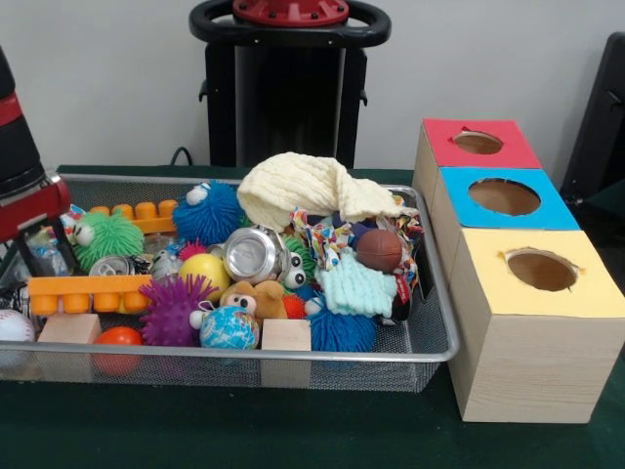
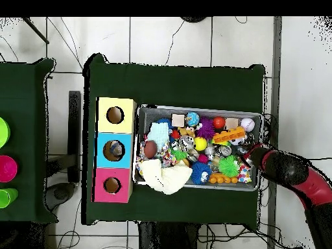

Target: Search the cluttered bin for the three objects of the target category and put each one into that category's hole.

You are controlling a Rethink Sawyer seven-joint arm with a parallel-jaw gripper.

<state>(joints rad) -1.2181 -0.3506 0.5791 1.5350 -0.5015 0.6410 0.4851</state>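
A wire mesh bin (image 1: 430, 344) is heaped with toys. They include a pale yellow cloth (image 1: 298, 188), blue (image 1: 208, 213), green (image 1: 108, 237) and purple (image 1: 174, 307) spiky balls, a silver can (image 1: 250, 254), a yellow ball (image 1: 206, 271), a globe ball (image 1: 228, 328), a brown ball (image 1: 379, 249), wooden blocks (image 1: 285, 335) and orange bricks (image 1: 86, 292). My gripper (image 1: 21, 256) reaches into the bin's left end in the front view, beside a white baseball (image 1: 14, 325). In the overhead view the gripper (image 2: 253, 154) is at the bin's right end.
Three wooden boxes with round holes stand in a row beside the bin: red top (image 1: 444, 137), blue top (image 1: 559, 213), yellow top (image 1: 488, 288). Overhead they show as yellow (image 2: 104, 106), blue (image 2: 102, 141) and red (image 2: 101, 176). Green cloth covers the table (image 1: 293, 430).
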